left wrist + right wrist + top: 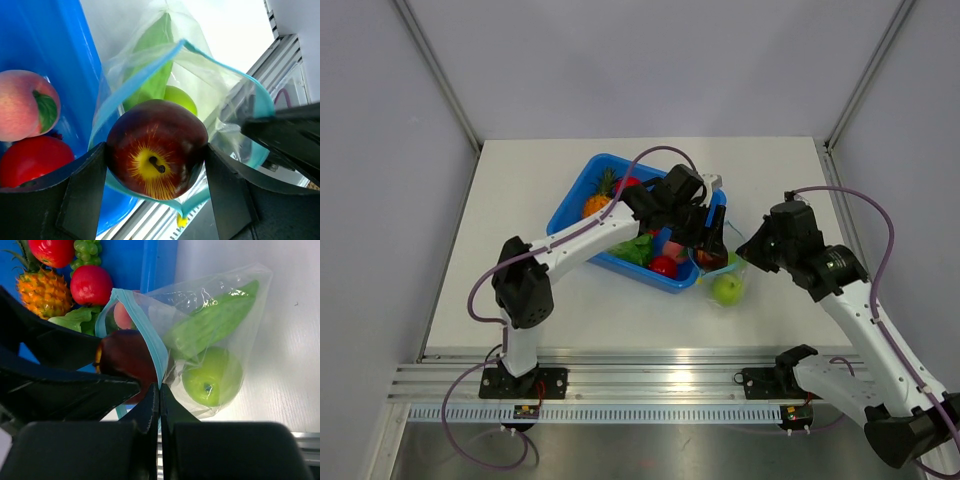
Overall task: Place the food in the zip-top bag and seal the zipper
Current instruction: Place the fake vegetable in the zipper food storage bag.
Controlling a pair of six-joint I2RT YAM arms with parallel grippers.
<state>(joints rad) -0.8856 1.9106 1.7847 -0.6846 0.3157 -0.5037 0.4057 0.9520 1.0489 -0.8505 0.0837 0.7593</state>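
Squarely between its fingers (82,195), the left gripper (157,167) clamps a seemingly hard, slick dark-red fruit (155,142). Right gripper (159,402) pinches the zipper (144,325) of the flimsy bag (225,305).

zip-top bag (235,295): clear, open | zipper (145,325): teal | green apple (212,376), pepper (215,322): inside | dark red fruit (157,147) (yellow stem end): at mouth

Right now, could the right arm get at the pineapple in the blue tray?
Probably not: the right arm has its jaws shut on the zipper, holding the bag open, and the left arm, gripping the dark red fruit, lies across the tray before the pineapple.
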